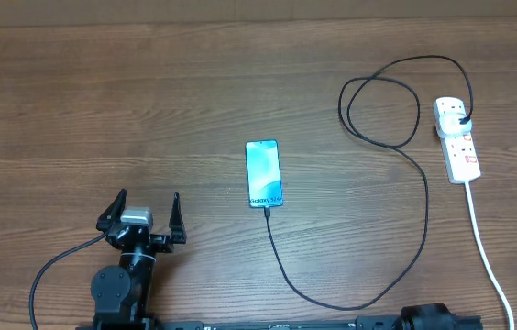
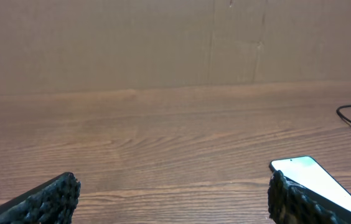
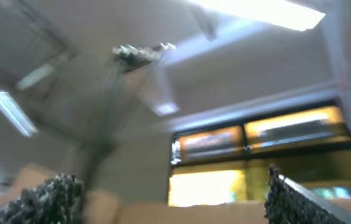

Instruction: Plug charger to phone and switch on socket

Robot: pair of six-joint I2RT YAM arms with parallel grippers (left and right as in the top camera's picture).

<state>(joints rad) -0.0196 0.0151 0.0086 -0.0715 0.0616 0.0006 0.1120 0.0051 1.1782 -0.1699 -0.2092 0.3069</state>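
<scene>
The phone (image 1: 264, 173) lies flat mid-table with its light-blue screen up. The black charger cable (image 1: 421, 220) runs from the phone's near end, curves right and loops up to a white plug (image 1: 461, 119) seated in the white socket strip (image 1: 457, 137) at the far right. My left gripper (image 1: 144, 213) is open and empty, above the table left of the phone; the phone's corner shows in its wrist view (image 2: 315, 177) beside the right finger. My right gripper (image 3: 172, 193) is open and points up at the ceiling; only its arm base shows at the overhead view's bottom edge.
The strip's white cord (image 1: 486, 247) runs down to the table's near right edge. A brown cardboard wall (image 2: 163, 43) stands along the table's far side.
</scene>
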